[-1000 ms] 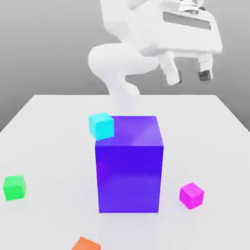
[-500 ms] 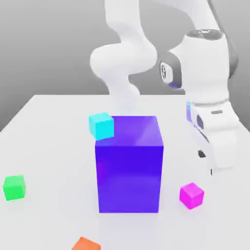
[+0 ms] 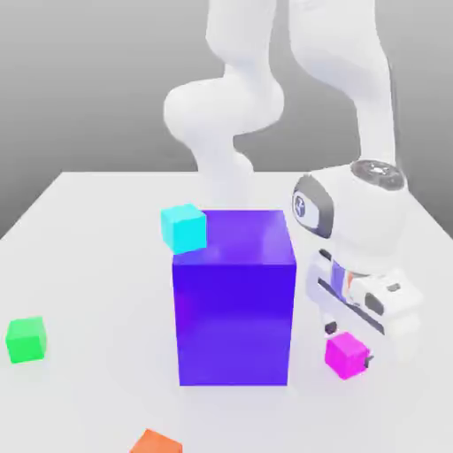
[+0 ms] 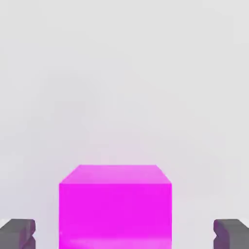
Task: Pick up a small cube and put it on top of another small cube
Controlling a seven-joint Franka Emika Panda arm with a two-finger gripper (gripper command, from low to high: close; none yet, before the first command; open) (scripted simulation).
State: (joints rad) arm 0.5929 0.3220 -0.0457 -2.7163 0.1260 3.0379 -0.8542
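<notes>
Behind the pale table point(image 3: 97, 265) is a plain gray wall. On the table sits a big blue-purple block point(image 3: 234, 323), with a cyan cube point(image 3: 184, 229) on its top corner. One second ago the robot's hand was up high, far from the small cubes. Now the gripper point(image 4: 124, 233) has come down by the magenta cube point(image 3: 346, 356), which is on the table near the block, toward the exterior view's right. Its two fingers are wide apart, one on each side of the cube, with nothing held. So the robot looks almost ready to squeeze. The green cube point(image 3: 26, 340) has not moved, so it should still make a good spot for stacking.
</notes>
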